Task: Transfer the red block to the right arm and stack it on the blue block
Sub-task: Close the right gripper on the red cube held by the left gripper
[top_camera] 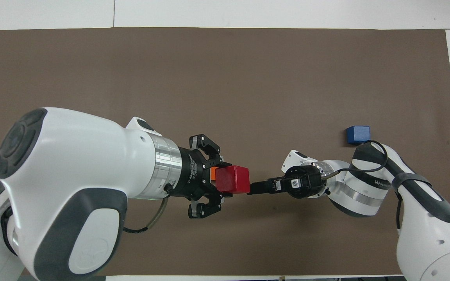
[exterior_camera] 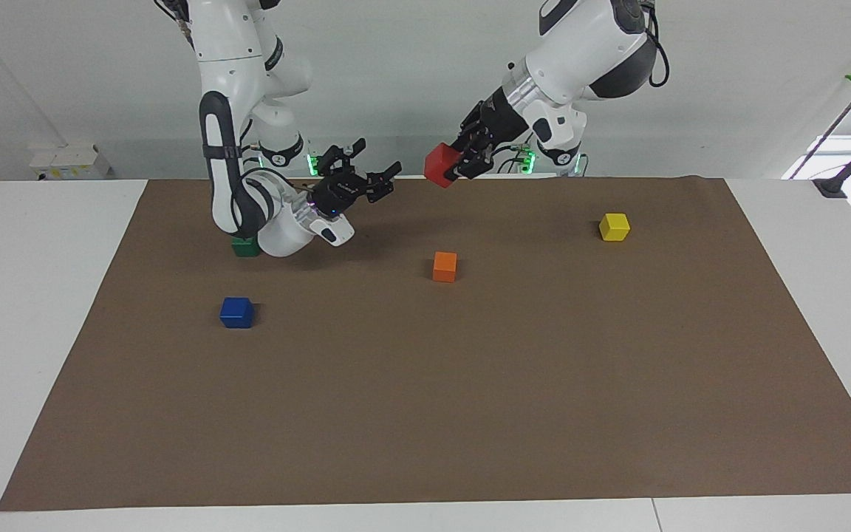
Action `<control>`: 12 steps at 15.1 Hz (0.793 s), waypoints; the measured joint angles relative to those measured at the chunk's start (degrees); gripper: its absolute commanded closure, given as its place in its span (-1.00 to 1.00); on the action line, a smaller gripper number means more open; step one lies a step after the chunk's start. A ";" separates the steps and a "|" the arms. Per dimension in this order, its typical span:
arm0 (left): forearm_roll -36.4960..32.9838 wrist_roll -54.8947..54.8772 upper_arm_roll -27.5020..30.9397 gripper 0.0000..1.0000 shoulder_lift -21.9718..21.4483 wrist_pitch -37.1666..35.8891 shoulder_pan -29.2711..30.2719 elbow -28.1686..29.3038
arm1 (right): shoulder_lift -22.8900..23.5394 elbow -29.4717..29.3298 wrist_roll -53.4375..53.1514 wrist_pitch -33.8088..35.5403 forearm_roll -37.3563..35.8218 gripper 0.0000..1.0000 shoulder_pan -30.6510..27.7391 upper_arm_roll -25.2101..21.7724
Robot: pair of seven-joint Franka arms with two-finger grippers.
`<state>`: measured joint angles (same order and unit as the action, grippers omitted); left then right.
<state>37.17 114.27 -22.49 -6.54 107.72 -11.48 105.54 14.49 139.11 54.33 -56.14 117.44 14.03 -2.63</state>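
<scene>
My left gripper (exterior_camera: 452, 164) (top_camera: 222, 182) is shut on the red block (exterior_camera: 436, 162) (top_camera: 233, 178) and holds it in the air over the mat's middle, above the orange block. The right gripper (exterior_camera: 379, 167) (top_camera: 251, 189) is open, raised and pointed at the red block; the facing view shows a short gap between its fingertips and the block. On the mat toward the right arm's end sits the blue block (exterior_camera: 236, 312) (top_camera: 358, 134), untouched.
The orange block (exterior_camera: 445, 266) (top_camera: 211, 172) lies mid-mat, mostly covered by my left gripper from above. A yellow block (exterior_camera: 614, 227) sits toward the left arm's end. A green block (exterior_camera: 246, 247) peeks out under the right arm. The brown mat (exterior_camera: 470, 406) covers the table.
</scene>
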 measured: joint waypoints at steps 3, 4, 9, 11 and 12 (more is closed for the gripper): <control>0.00 3.06 -0.08 1.00 -1.03 3.99 -2.23 2.41 | 0.28 -0.86 2.38 -3.45 0.59 -1.00 1.93 0.03; 0.00 3.32 -0.10 1.00 -1.33 4.74 -2.70 3.09 | 0.36 -1.06 2.89 -3.94 0.76 -1.00 2.47 0.03; 0.01 3.45 -0.14 1.00 -2.11 8.27 -4.30 4.86 | 0.45 -1.39 3.08 -3.27 2.97 -1.00 3.61 0.06; 0.01 3.45 -0.10 1.00 -2.18 8.83 -4.43 5.34 | 0.45 -1.39 3.08 -1.36 3.05 -1.00 3.61 0.06; 0.01 3.45 -0.08 1.00 -2.28 8.86 -4.48 5.59 | 0.45 -1.39 3.08 -0.20 3.11 -1.00 3.61 0.06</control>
<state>37.18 117.73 -22.57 -8.82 116.59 -15.96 111.12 14.94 137.72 57.41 -56.34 120.55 17.64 -2.57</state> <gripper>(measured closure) 0.458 0.000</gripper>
